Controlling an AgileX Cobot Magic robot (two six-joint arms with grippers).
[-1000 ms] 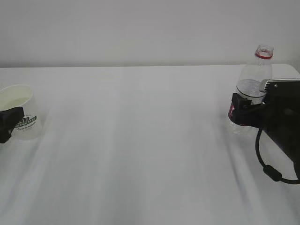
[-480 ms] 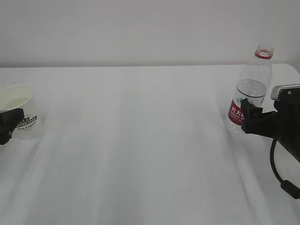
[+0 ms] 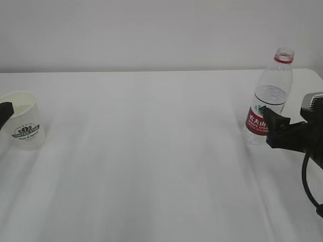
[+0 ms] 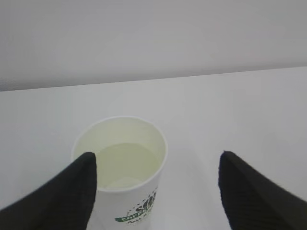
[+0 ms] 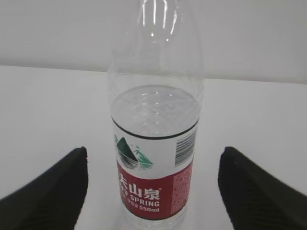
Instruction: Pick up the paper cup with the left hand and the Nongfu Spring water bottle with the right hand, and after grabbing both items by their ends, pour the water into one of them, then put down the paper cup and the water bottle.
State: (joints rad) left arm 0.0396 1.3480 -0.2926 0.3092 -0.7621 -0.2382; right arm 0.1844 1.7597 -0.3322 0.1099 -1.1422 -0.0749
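White tabletop (image 3: 151, 151), logo-printed paper cup (image 3: 24, 127) far left, red-labelled water bottle (image 3: 267, 98) standing right, both hands' jaws spread, drawn back since earlier.

the worktop (image 3: 151, 151) is smooth and white, soft faint shadows and reflections running across it. on it, the paper cup (image 3: 22, 126) is matt white paper with a thin rolled rim and a dark green printed logo; its inside looks pale cream and smooth. the nongfu spring water bottle (image 3: 267, 101) is clear, glossy plastic with bright highlights on its shoulder, faint moulded facets near the level of the water (image 5: 156, 108), a red plastic neck ring and a smooth printed red-and-white label. the fingers (image 4: 72, 191) of the left gripper and the fingers (image 5: 57, 191) of the right gripper are matt black with a fine ribbed texture.
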